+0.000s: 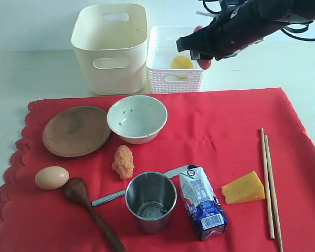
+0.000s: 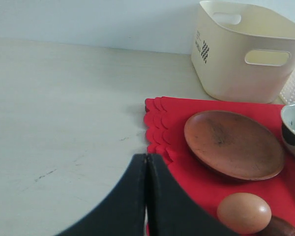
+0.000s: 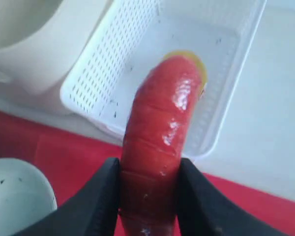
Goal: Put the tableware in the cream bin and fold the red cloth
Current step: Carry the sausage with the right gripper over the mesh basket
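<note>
On the red cloth point(image 1: 226, 136) lie the brown plate point(image 1: 76, 131), white speckled bowl point(image 1: 137, 118), steel cup point(image 1: 150, 201), dark wooden spoon point(image 1: 89, 205), metal knife point(image 1: 113, 197) and chopsticks point(image 1: 268, 178). The cream bin point(image 1: 110, 50) stands behind the cloth with nothing showing inside. My right gripper point(image 1: 199, 55) hangs over the white lattice basket point(image 1: 174, 79), shut on a glossy red sausage point(image 3: 160, 132). My left gripper point(image 2: 146, 157) is shut on nothing, over the bare table at the cloth's scalloped edge point(image 2: 155, 123), near the plate point(image 2: 231, 145). It does not show in the exterior view.
A lemon point(image 1: 181, 62) lies in the lattice basket. An egg point(image 1: 51, 177), an orange food lump point(image 1: 123, 161), a blue-and-white milk carton point(image 1: 202, 208) and a cheese wedge point(image 1: 244, 188) share the cloth with the tableware. Pale table lies left of the cloth.
</note>
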Motion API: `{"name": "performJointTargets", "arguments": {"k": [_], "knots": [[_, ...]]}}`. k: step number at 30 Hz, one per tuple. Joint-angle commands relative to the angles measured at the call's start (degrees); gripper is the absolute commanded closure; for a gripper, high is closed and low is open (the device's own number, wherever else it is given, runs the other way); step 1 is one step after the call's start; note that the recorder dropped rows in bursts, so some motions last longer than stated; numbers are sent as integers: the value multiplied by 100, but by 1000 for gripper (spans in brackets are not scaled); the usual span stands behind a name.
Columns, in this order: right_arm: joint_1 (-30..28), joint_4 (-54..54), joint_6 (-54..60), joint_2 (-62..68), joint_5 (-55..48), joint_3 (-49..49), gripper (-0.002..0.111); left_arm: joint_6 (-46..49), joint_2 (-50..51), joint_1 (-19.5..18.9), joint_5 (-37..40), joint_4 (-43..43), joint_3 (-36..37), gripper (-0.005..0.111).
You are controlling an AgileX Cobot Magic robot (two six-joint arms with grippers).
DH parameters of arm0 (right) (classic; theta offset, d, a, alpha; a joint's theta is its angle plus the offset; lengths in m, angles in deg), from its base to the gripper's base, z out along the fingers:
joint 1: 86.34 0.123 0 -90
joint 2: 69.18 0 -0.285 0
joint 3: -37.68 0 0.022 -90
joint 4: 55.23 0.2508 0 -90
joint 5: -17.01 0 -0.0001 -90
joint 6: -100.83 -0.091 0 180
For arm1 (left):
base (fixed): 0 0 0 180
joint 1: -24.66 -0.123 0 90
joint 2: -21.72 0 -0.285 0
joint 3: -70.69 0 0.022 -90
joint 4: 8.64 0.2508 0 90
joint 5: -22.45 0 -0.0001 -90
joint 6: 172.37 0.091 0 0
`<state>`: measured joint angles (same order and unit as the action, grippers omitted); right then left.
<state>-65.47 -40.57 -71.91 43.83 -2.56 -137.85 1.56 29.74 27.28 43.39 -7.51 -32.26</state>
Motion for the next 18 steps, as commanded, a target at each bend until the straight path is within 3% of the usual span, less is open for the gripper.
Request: {"name": "performJointTargets", "arguments": {"k": [1, 7, 18], "knots": [[-19, -8, 141, -45, 781, -36, 108, -12, -24, -18, -56, 26, 16, 107], [-19, -8, 404, 26, 1122, -183, 108, -12, -24, -18, -56, 26, 16, 107], [-19, 35, 415, 1201, -2, -1614, 108, -12, -24, -18, -56, 26, 16, 107]]}}
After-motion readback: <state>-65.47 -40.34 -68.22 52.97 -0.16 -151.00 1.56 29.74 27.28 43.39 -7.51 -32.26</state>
